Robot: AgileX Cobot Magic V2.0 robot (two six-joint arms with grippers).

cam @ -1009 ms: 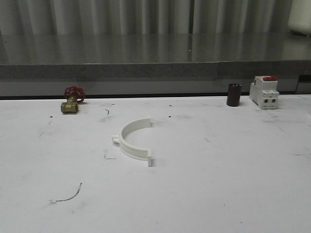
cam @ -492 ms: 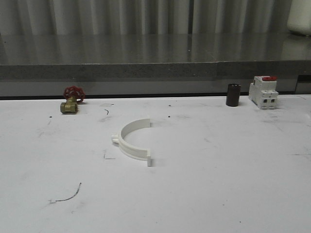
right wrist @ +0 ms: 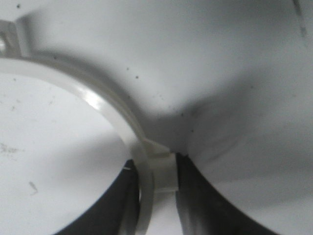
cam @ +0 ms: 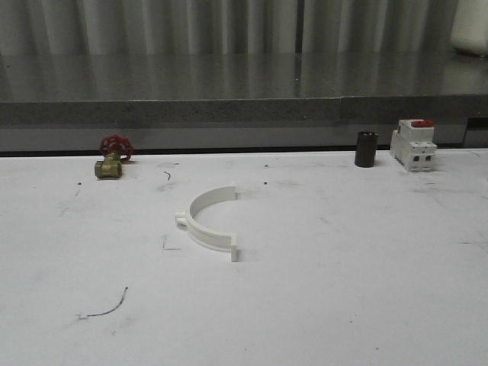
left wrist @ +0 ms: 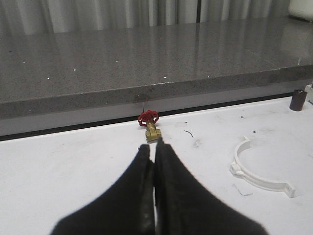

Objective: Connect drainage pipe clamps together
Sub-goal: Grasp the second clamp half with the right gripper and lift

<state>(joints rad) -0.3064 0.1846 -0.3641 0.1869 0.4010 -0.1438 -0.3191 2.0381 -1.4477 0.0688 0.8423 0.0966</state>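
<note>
Black right fingers (right wrist: 186,196) around curved white plastic clamp (right wrist: 105,112)

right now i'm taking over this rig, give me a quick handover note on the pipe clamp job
Left end effector: shut, holding nothing, hanging over the white table short of the brass valve.
Right end effector: shut on one clamp half, fingers pinching its band beside a small tab.
The other clamp half lies flat mid-table, open side toward the right, untouched.
Done: one half gripped.
Left: bring the held half to the one on the table, line up the end tabs and press them into a ring.
</note>
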